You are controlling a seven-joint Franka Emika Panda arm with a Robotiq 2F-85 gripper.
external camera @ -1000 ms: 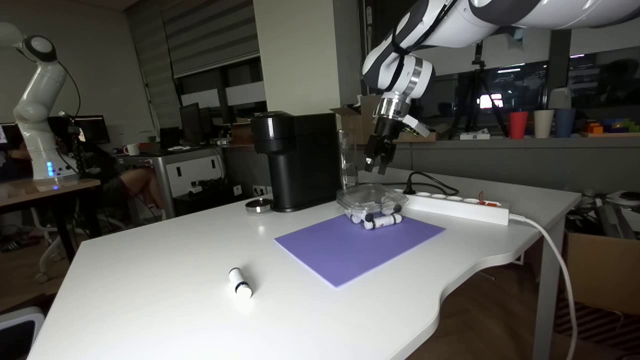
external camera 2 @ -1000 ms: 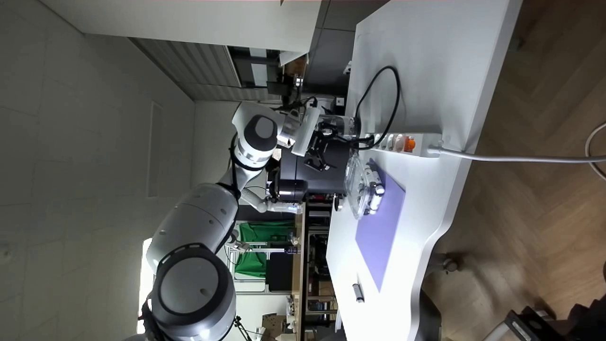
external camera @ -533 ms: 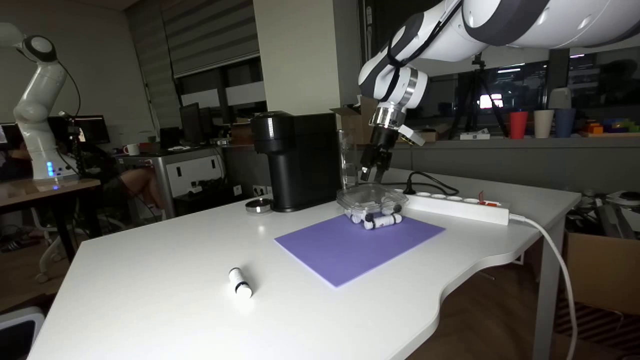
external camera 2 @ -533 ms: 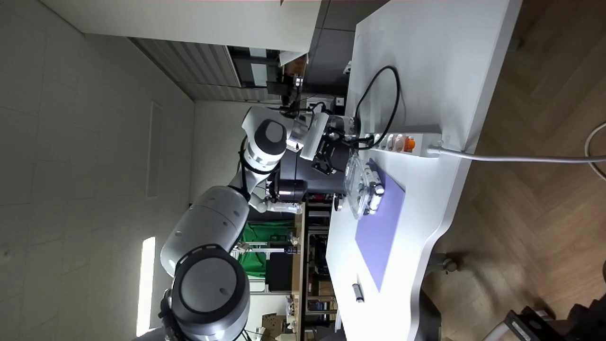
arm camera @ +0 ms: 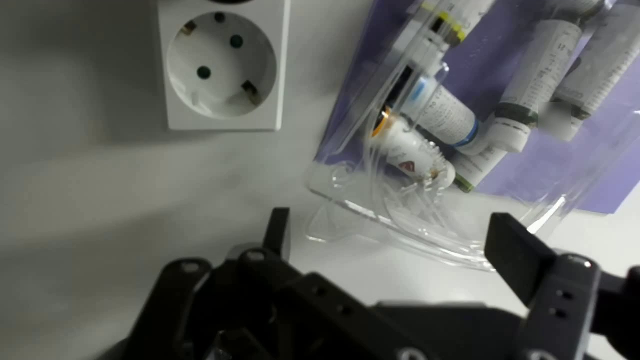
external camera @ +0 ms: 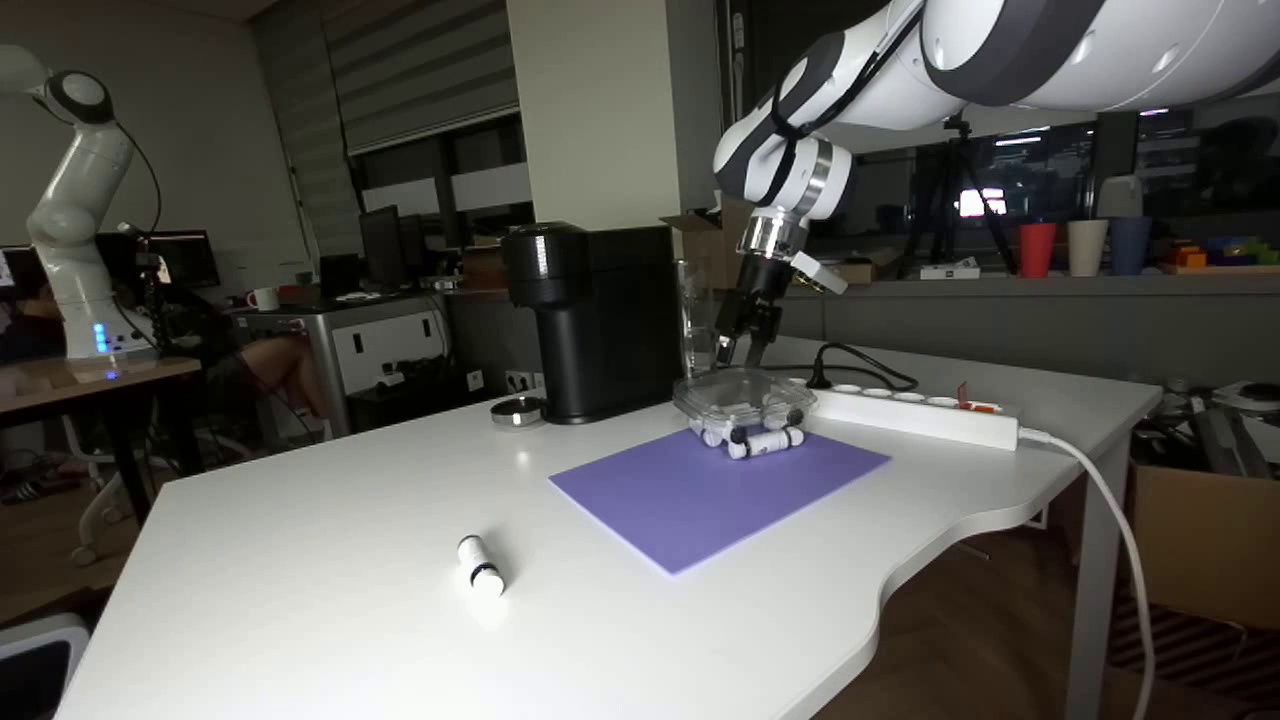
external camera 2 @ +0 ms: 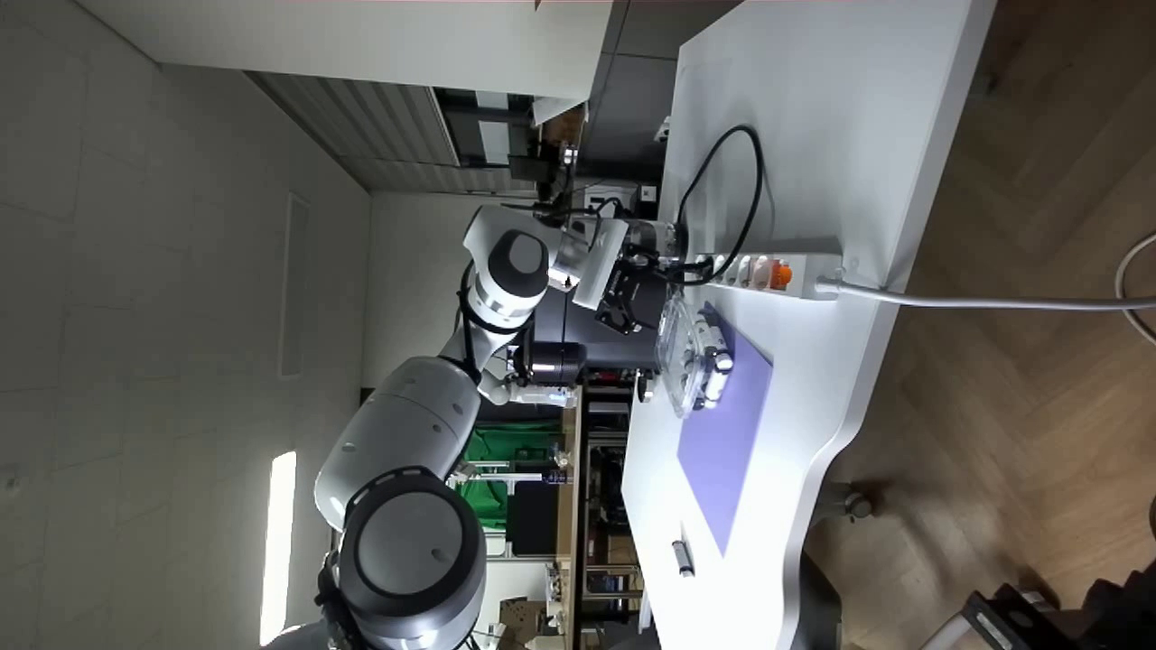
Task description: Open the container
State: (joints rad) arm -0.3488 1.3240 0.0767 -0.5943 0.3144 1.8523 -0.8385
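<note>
A clear plastic container point(external camera: 745, 392) with several white tubes showing through it sits on the far part of a purple sheet point(external camera: 690, 510). It also shows in an exterior view point(external camera 2: 675, 348). Its lid looks closed. In the wrist view the container point(arm camera: 360, 207) shows its near rim and a clear tab point(arm camera: 325, 227) at a corner. My gripper point(external camera: 740, 356) is just above the container's far side, tilted. In the wrist view the gripper point(arm camera: 390, 231) is open, with nothing held between its fingers. The rim and tab show between the fingers; whether anything touches is unclear.
A white power strip point(external camera: 915, 415) with a black plug and cable lies beside the container. A black coffee machine point(external camera: 615, 320) and a clear cylinder point(external camera: 697, 330) stand close by. A loose white tube point(external camera: 480, 567) lies nearer the table's front. A round metal dish point(external camera: 518, 410) sits left.
My gripper has moved down toward the container and slightly left in an exterior view, mostly in the first half second. The container and the tubes have not moved.
</note>
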